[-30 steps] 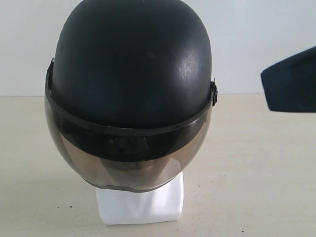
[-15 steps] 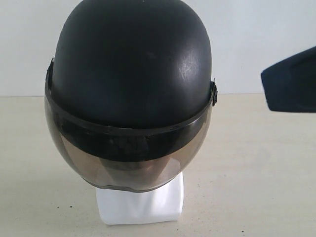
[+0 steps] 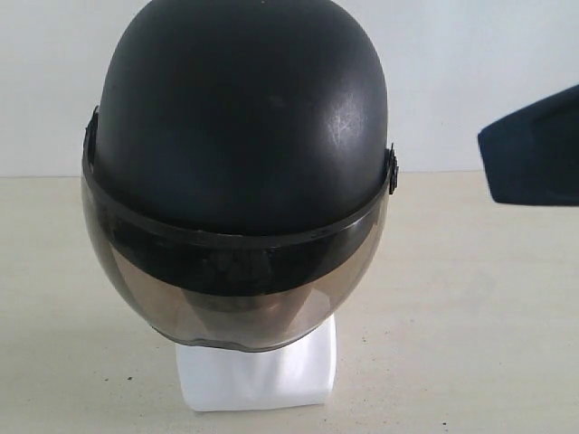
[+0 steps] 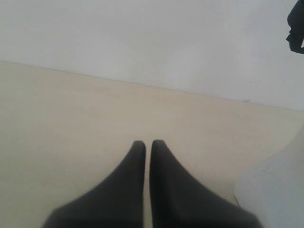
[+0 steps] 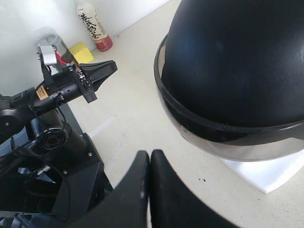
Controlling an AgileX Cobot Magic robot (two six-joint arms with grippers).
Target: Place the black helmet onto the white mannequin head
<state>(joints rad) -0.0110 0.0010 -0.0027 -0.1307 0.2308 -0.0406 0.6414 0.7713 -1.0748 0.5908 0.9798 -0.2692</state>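
Note:
The black helmet (image 3: 240, 136) sits over the white mannequin head, its smoky visor (image 3: 231, 303) hanging down across the face. Only the head's blocky white neck base (image 3: 256, 375) shows below the visor. In the right wrist view the helmet (image 5: 237, 61) and the base (image 5: 268, 173) lie beyond my right gripper (image 5: 149, 153), which is shut, empty and apart from them. My left gripper (image 4: 147, 142) is shut on nothing above bare table, with the white base (image 4: 278, 190) off to one side. A dark part of my right arm (image 3: 534, 149) hangs at the right of the exterior view.
A drink bottle (image 5: 94, 26), a yellow block (image 5: 81, 51) and a grey cylinder (image 5: 56, 38) stand by the white wall. The left arm (image 5: 61, 88) and the black robot base (image 5: 47, 180) fill that side of the beige table (image 3: 470, 298).

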